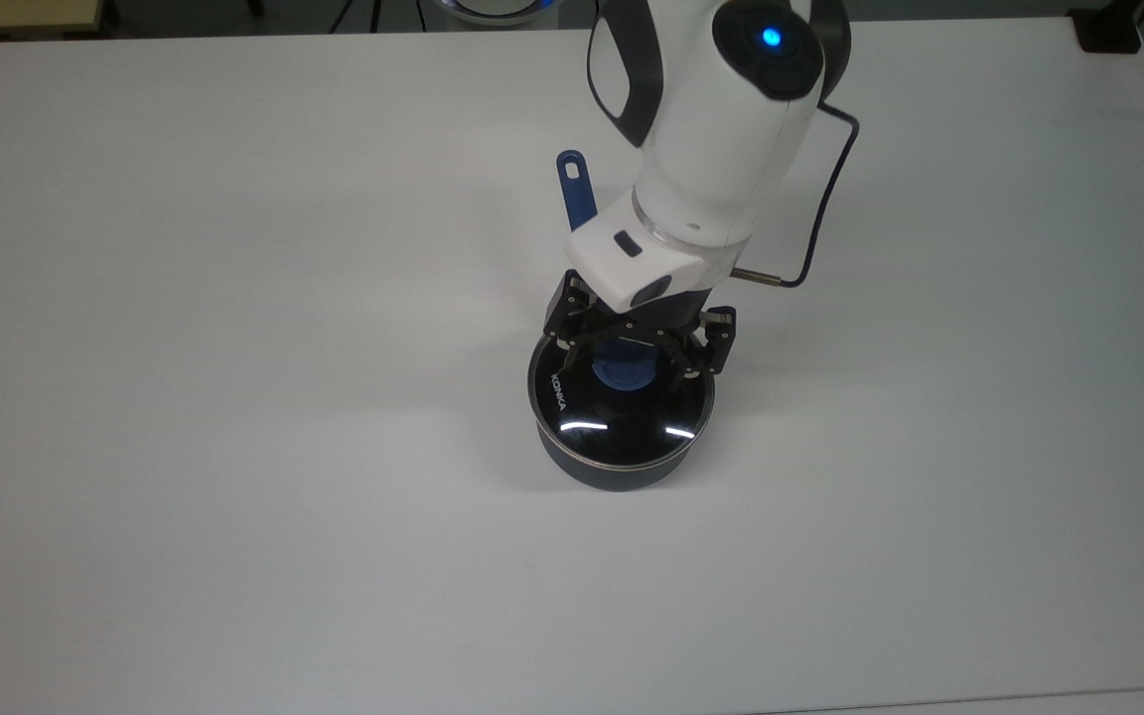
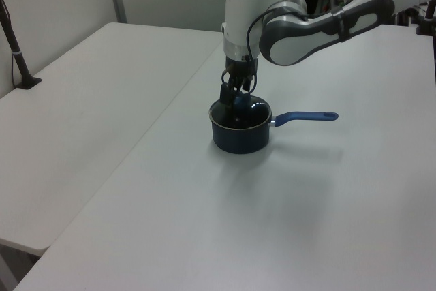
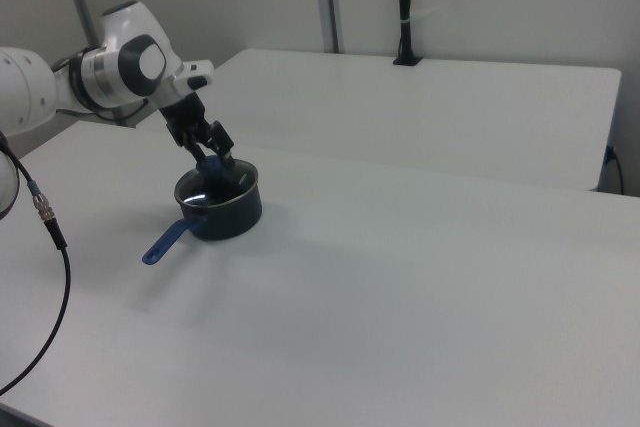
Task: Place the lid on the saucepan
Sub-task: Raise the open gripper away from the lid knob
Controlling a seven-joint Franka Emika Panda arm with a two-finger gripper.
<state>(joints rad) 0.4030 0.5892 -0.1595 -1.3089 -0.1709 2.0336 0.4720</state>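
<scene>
Two black fingers (image 1: 568,320) of the gripper (image 1: 629,350) stand spread apart above the blue knob (image 1: 622,374), one on each side of it and touching neither edge as far as the top view shows. Between and just below the jaws sits that knob, at the centre of the lid (image 1: 622,402). The lid lies flat on the rim of the saucepan (image 1: 612,469), its thin metal edge matching the pan's round opening all the way round, with white "KONKA" lettering (image 1: 560,391) towards the top view's left of the jaws. Two bright streaks of reflected light cross the glass on the side of the knob away from the arm.

Directly under the jaws the saucepan's dark body stands upright on the white table (image 1: 234,397). Its blue handle (image 1: 577,189) runs out from beneath the gripper and past the white wrist, its tip with the hole lying behind the jaws in the top view. In the left view the handle (image 2: 306,117) points to the left view's right of the jaws; in the right view the handle (image 3: 165,242) points down towards the right view's left.

Above the jaws rises the white wrist of the arm (image 1: 711,129), with a blue light (image 1: 772,38) on its top. A dark cable (image 1: 820,218) loops out beside the wrist.
</scene>
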